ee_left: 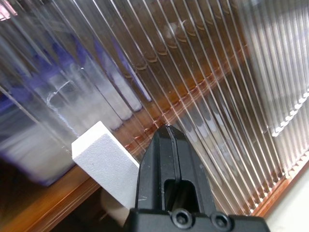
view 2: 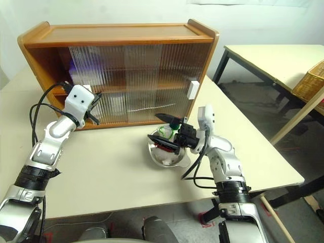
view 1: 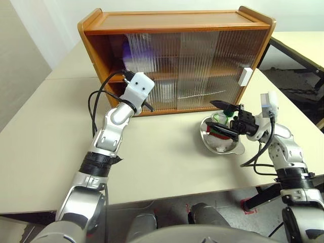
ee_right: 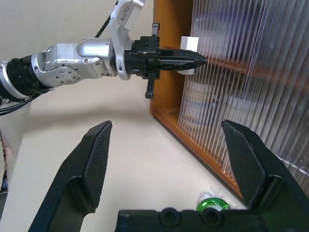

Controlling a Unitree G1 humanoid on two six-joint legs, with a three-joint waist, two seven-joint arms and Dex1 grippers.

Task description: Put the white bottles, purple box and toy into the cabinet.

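Note:
The wooden cabinet (view 1: 177, 23) stands at the back of the table, its ribbed sliding doors covering most of the front. My left gripper (ee_left: 167, 130) is shut, its tip against the left door beside that door's white handle (ee_left: 104, 159). The purple box (view 1: 132, 53) shows blurred behind this door on the upper shelf. A pale blue-and-white shape (ee_right: 203, 104) sits behind the door on the lower shelf; I cannot tell if it is a white bottle. The toy (view 1: 218, 134) lies in a metal dish (view 1: 238, 150). My right gripper (view 1: 223, 119) hangs open just over it.
The cabinet's left end stands uncovered beside the left door's edge. A second white handle (view 1: 245, 76) sits on the right door. Another table and a wicker basket (view 2: 311, 81) stand off to the right. Black cables loop from my left wrist.

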